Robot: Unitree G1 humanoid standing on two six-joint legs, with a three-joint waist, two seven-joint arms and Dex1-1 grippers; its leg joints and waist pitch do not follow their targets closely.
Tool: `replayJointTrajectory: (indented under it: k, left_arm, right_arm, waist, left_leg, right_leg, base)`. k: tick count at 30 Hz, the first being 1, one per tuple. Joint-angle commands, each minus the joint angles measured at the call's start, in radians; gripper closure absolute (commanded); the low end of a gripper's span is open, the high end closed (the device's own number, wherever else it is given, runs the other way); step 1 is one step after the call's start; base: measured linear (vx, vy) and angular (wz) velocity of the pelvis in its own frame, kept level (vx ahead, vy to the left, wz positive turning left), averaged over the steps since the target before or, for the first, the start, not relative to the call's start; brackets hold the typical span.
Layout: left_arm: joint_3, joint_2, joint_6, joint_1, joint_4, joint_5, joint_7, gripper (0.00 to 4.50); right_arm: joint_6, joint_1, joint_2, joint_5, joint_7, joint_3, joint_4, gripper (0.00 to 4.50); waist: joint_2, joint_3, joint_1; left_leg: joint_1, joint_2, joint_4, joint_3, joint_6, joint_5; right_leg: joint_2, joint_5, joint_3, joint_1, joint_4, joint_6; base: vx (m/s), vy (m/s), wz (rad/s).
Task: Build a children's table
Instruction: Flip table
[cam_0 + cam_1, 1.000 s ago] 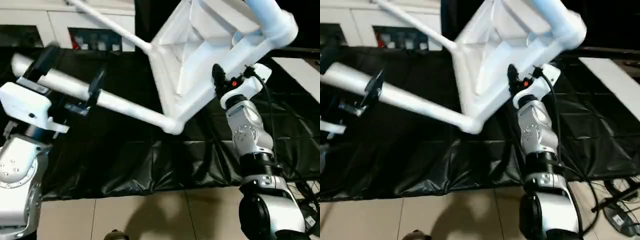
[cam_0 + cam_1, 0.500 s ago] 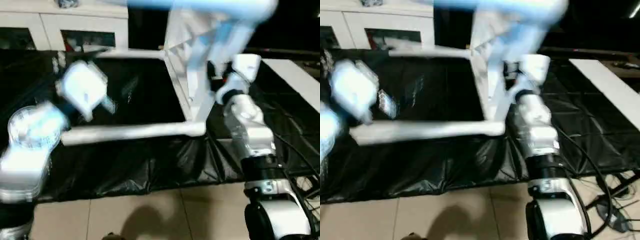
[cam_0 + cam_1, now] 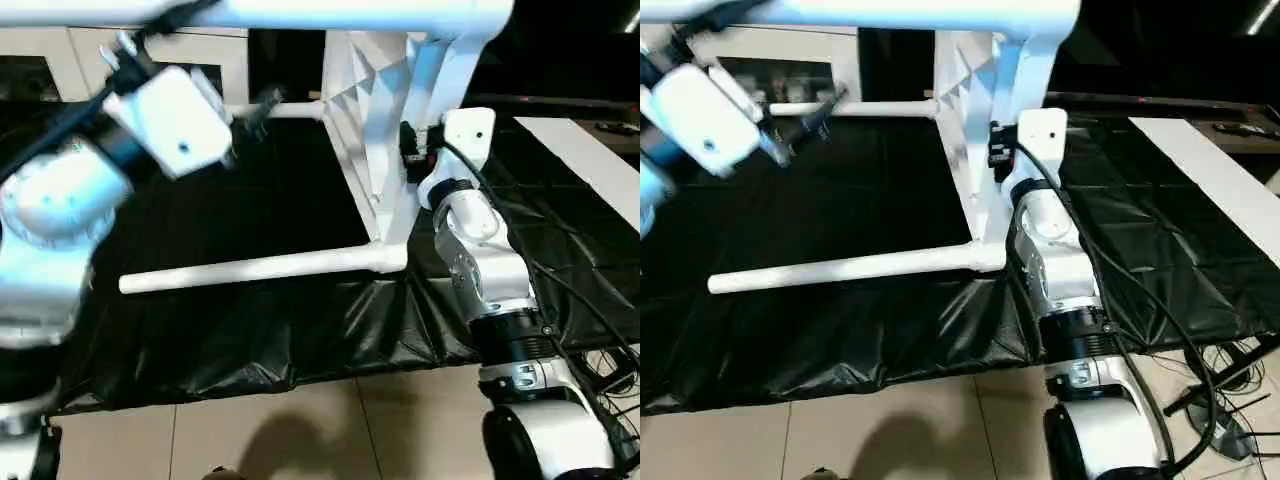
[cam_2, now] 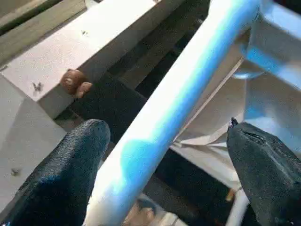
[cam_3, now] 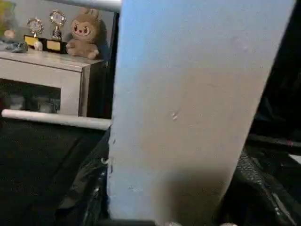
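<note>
Nearest lies a pale tiled floor point(image 3: 300, 420), and beyond it a crinkled, glossy black plastic sheet point(image 3: 840, 330) spreads across the work area. On that sheet the white plastic tabletop point(image 3: 375, 130) stands on edge, its ribbed underside of triangular webs facing left. A long, smooth, tapered white tube leg point(image 3: 250, 268) runs level from the tabletop's near lower corner socket out to the left, just above the sheet. On the right, the silver, jointed right forearm rises to the right gripper point(image 3: 412, 150), which sits against the tabletop's near edge; its wrist view has a flat, matte white panel close in front, but I cannot tell how its fingers stand or whether they grip. A second thin leg point(image 3: 855, 107) juts left from the far lower corner, and a third leg point(image 3: 330, 14) crosses level along the top. On the left, the raised left gripper point(image 4: 164, 155) has its textured black fingers point(image 4: 70, 165) spread wide on either side of that top leg, apart from it. Farthest back stands a white glass-door cabinet point(image 3: 60, 50).
</note>
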Motion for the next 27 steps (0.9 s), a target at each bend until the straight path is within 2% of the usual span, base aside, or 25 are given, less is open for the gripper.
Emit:
replayJointTrajectory:
  k: [1, 3, 4, 5, 6, 8, 9, 12, 15, 16, 17, 18, 20, 27]
  left_arm:
    - [-0.022, 0.017, -0.033, -0.033, 0.046, 0.051, 0.019, 0.0]
    - [-0.027, 0.027, -0.049, -0.057, 0.091, 0.086, 0.044, 0.0]
    - [-0.028, 0.03, -0.056, -0.073, 0.115, 0.104, 0.061, 0.0]
    - [-0.028, 0.03, -0.056, -0.073, 0.115, 0.104, 0.061, 0.0]
    - [-0.03, 0.029, -0.063, -0.103, 0.154, 0.126, 0.087, 0.0]
    - [-0.034, 0.031, -0.07, -0.128, 0.186, 0.138, 0.098, 0.0]
    - [-0.039, 0.031, -0.082, -0.148, 0.211, 0.147, 0.102, 0.0]
    - [-0.044, 0.031, -0.091, -0.166, 0.231, 0.158, 0.108, 0.0]
    - [-0.048, 0.019, -0.114, -0.192, 0.263, 0.166, 0.118, 0.0]
    - [-0.047, 0.015, -0.121, -0.195, 0.268, 0.163, 0.121, 0.0]
    - [-0.046, 0.006, -0.125, -0.198, 0.273, 0.149, 0.116, 0.28]
    - [-0.05, 0.0, -0.147, -0.2, 0.274, 0.144, 0.117, 0.28]
    - [-0.057, -0.008, -0.151, -0.193, 0.262, 0.136, 0.111, 0.46]
    - [-0.079, -0.024, -0.141, -0.169, 0.269, 0.116, 0.076, 1.0]
  right_arm:
    - [0.034, 0.05, -0.018, -0.034, 0.005, 0.022, 0.11, 1.94]
    - [0.002, 0.041, -0.021, -0.03, 0.005, 0.011, 0.14, 1.94]
    - [-0.01, 0.035, -0.024, -0.032, 0.004, 0.007, 0.156, 1.94]
    - [-0.01, 0.035, -0.024, -0.032, 0.004, 0.007, 0.156, 1.94]
    - [-0.023, 0.027, -0.028, -0.034, 0.014, 0.007, 0.189, 1.94]
    - [-0.038, 0.02, -0.03, -0.032, 0.025, 0.006, 0.216, 1.94]
    - [-0.052, 0.015, -0.03, -0.029, 0.032, 0.005, 0.238, 1.94]
    - [-0.066, 0.01, -0.03, -0.029, 0.035, 0.004, 0.255, 1.94]
    - [-0.091, -0.004, -0.029, -0.026, 0.042, -0.003, 0.282, 2.3]
    - [-0.098, -0.007, -0.029, -0.025, 0.043, -0.003, 0.29, 2.33]
    - [-0.107, -0.012, -0.03, -0.025, 0.043, -0.003, 0.299, 2.42]
    - [-0.118, -0.019, -0.029, -0.024, 0.043, -0.002, 0.311, 2.42]
    - [-0.125, -0.023, -0.029, -0.025, 0.043, -0.002, 0.316, 2.56]
    - [-0.164, -0.045, -0.032, -0.036, 0.051, 0.007, 0.353, 2.69]
  waist:
    - [0.03, -0.047, -0.005]
    - [0.031, -0.048, -0.007]
    - [0.034, -0.056, -0.006]
    - [0.034, -0.056, -0.006]
    - [0.034, -0.056, -0.004]
    - [0.035, -0.055, -0.006]
    - [0.039, -0.054, -0.005]
    - [0.039, -0.053, -0.005]
    - [0.045, -0.053, -0.006]
    - [0.043, -0.052, -0.005]
    - [0.043, -0.053, -0.005]
    - [0.047, -0.052, -0.003]
    - [0.049, -0.052, -0.002]
    - [0.047, -0.052, -0.002]
  left_leg:
    - [0.031, 0.011, -0.078, -0.01, -0.125, -0.35]
    - [0.031, 0.011, -0.077, -0.01, -0.122, -0.357]
    - [0.031, 0.012, -0.072, -0.01, -0.116, -0.327]
    - [0.031, 0.012, -0.072, -0.01, -0.116, -0.327]
    - [0.025, 0.012, -0.07, -0.009, -0.105, -0.271]
    - [0.023, 0.011, -0.069, -0.007, -0.103, -0.253]
    - [0.023, 0.01, -0.068, -0.007, -0.103, -0.254]
    - [0.024, 0.012, -0.07, -0.008, -0.103, -0.265]
    - [0.025, 0.011, -0.07, -0.009, -0.105, -0.283]
    - [0.025, 0.012, -0.07, -0.009, -0.105, -0.291]
    - [0.024, 0.012, -0.07, -0.009, -0.102, -0.287]
    - [0.025, 0.013, -0.07, -0.009, -0.103, -0.285]
    - [0.025, 0.013, -0.07, -0.008, -0.1, -0.28]
    - [0.023, 0.013, -0.068, -0.007, -0.088, -0.267]
  right_leg:
    - [-0.026, -0.195, 0.028, 0.011, -0.08, -0.105]
    - [-0.027, -0.193, 0.028, 0.009, -0.081, -0.113]
    - [-0.028, -0.143, 0.028, 0.013, -0.074, -0.126]
    - [-0.028, -0.143, 0.028, 0.013, -0.074, -0.126]
    - [-0.028, -0.079, 0.027, 0.017, -0.068, -0.138]
    - [-0.026, -0.058, 0.026, 0.017, -0.065, -0.145]
    - [-0.027, -0.058, 0.026, 0.018, -0.066, -0.15]
    - [-0.028, -0.068, 0.025, 0.019, -0.067, -0.159]
    - [-0.028, -0.078, 0.025, 0.018, -0.068, -0.166]
    - [-0.028, -0.082, 0.025, 0.018, -0.069, -0.169]
    - [-0.03, -0.077, 0.026, 0.019, -0.068, -0.173]
    - [-0.03, -0.075, 0.026, 0.019, -0.067, -0.175]
    - [-0.03, -0.061, 0.025, 0.019, -0.067, -0.182]
    - [-0.03, -0.057, 0.025, 0.021, -0.065, -0.195]
  base:
    - [0.0, 0.0, 0.0]
    - [0.0, 0.0, 0.0]
    - [0.0, 0.0, 0.0]
    - [0.0, 0.0, 0.0]
    - [0.0, 0.0, 0.0]
    - [0.0, 0.0, 0.0]
    - [0.0, 0.0, 0.0]
    - [0.0, 0.0, 0.0]
    - [0.0, 0.0, 0.0]
    - [0.0, 0.0, 0.0]
    - [0.0, 0.0, 0.0]
    - [0.0, 0.0, 0.0]
    - [0.0, 0.0, 0.0]
    - [0.0, 0.0, 0.0]
